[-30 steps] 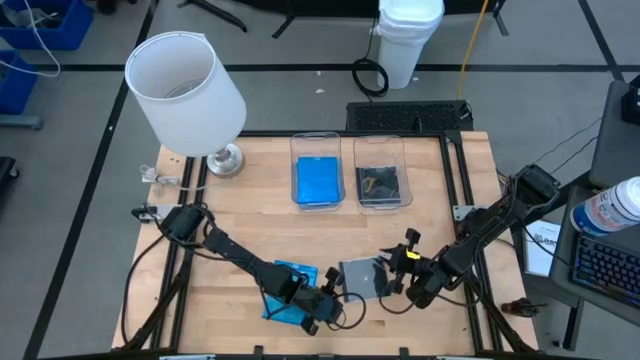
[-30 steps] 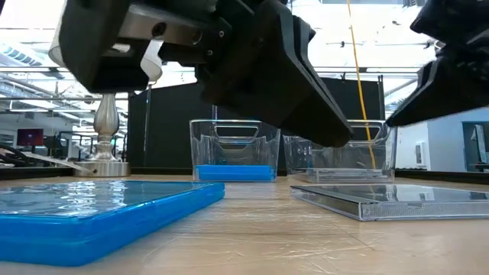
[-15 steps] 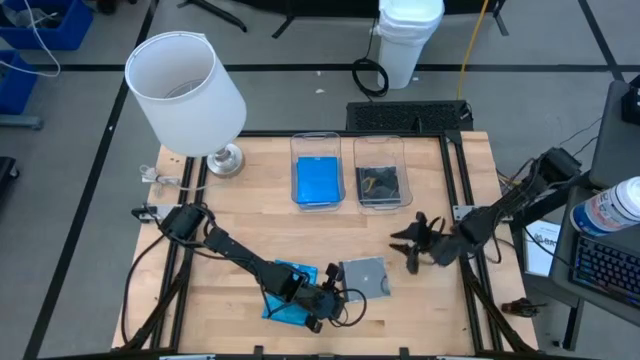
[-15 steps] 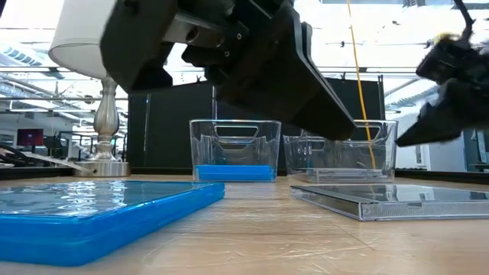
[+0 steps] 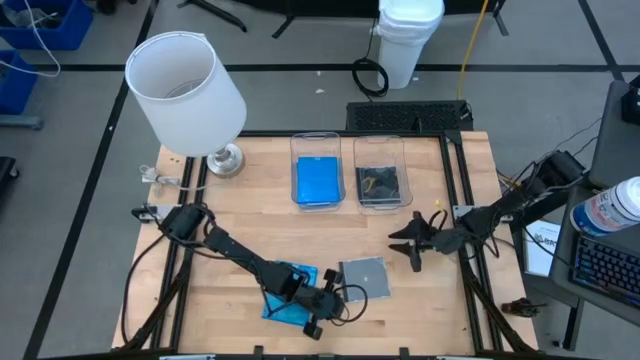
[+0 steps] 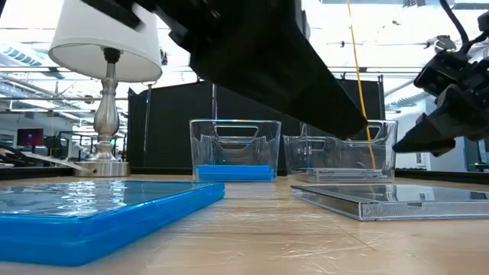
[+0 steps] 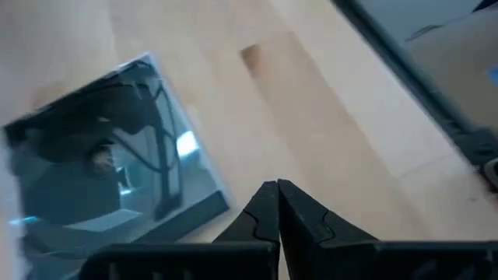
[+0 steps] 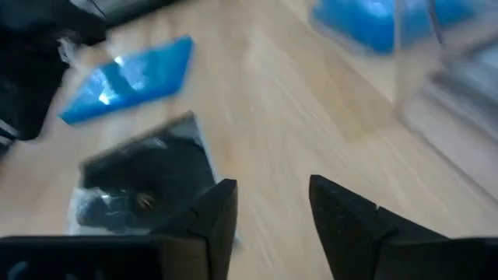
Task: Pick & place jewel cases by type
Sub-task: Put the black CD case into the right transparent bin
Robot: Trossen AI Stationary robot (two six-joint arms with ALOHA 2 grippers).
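A bright blue jewel case (image 5: 288, 285) lies flat near the table's near edge, partly under my left arm. A grey jewel case with a dark insert (image 5: 366, 277) lies flat just to its right. In the low view the blue jewel case (image 6: 99, 210) and the grey jewel case (image 6: 390, 200) both rest on the wood. My left gripper (image 5: 342, 303) is shut, low between the two and beside the grey jewel case (image 7: 101, 179). My right gripper (image 5: 410, 242) is open and raised, to the far right of the grey jewel case (image 8: 140, 187).
Two clear bins stand at the table's far middle. The left bin (image 5: 316, 170) holds a blue case and the right bin (image 5: 381, 172) holds a dark one. A white-shaded lamp (image 5: 185, 90) stands at the far left corner. Bare wood lies between the bins and the cases.
My right gripper has drawn back from the grey case's right edge, moving toward the table's far right. The grey case stays flat where it was. My left gripper has hardly moved.
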